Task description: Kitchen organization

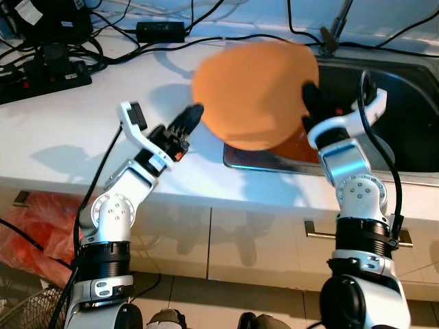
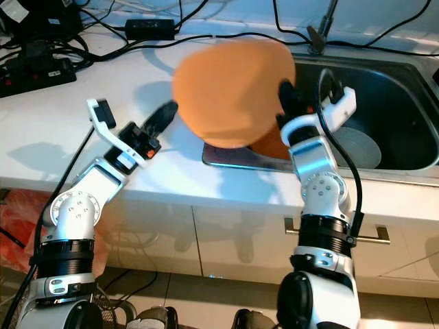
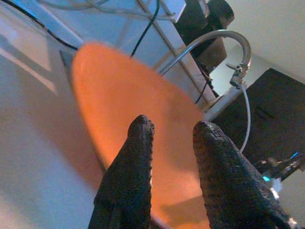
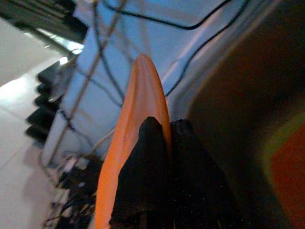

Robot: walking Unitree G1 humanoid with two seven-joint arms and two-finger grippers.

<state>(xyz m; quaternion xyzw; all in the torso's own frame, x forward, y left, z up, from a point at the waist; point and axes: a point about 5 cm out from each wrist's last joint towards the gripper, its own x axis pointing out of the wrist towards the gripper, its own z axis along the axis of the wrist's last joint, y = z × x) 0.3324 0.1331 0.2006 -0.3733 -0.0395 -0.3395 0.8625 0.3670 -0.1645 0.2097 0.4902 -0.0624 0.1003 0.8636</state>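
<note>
A large orange plate hangs tilted above the counter and the left rim of the sink. My right gripper is shut on the plate's right rim; the right wrist view shows the rim edge-on, pinched between the black fingers. At the plate's left edge is my left gripper, open, its tips close to the rim. The left wrist view has the plate just beyond the two parted fingers; I cannot tell if they touch it. The image is blurred around the plate.
A grey dish lies in the dark sink basin, and something orange shows under the held plate. A faucet stands behind the sink. A power strip, an adapter and cables crowd the back of the white counter. Cabinet fronts lie below.
</note>
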